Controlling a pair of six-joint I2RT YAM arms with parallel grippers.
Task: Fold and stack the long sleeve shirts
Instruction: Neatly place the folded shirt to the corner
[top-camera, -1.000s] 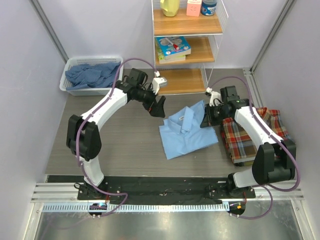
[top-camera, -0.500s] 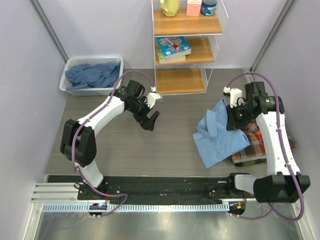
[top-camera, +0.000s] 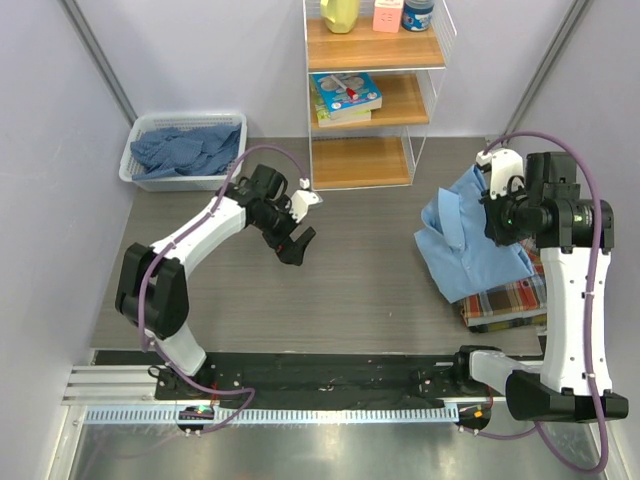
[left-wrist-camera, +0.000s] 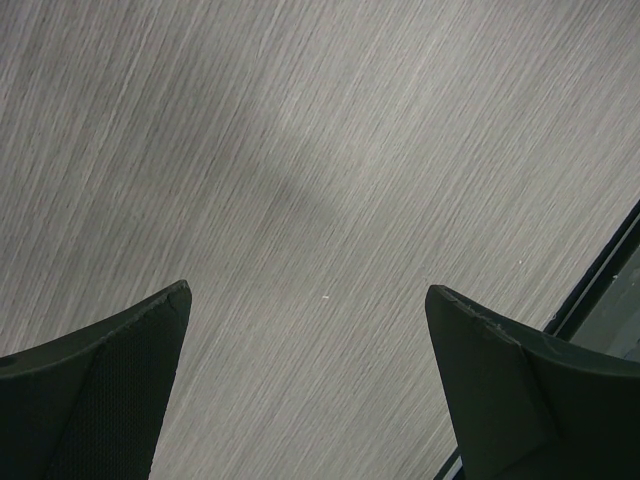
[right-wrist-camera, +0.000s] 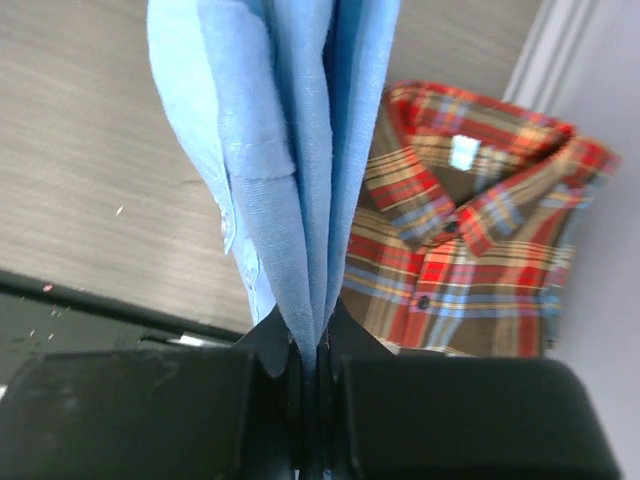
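Our right jaws pinch tight on the light blue shirt (top-camera: 465, 250), held up near the right edge of the worktop (top-camera: 350, 290). It hangs over the plaid shirt (right-wrist-camera: 470, 240), maybe touching it. Our left jaws are wide apart and hold nothing, above the worktop's middle.

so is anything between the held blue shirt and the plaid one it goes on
Nothing visible. The blue shirt hangs from the right fingers, partly over the plaid shirt, whose top is bare.

Light blue shirt (top-camera: 470, 250) folded, hanging above flat plaid shirt (right-wrist-camera: 470, 250); darker blue shirts (top-camera: 185, 150) crumpled.
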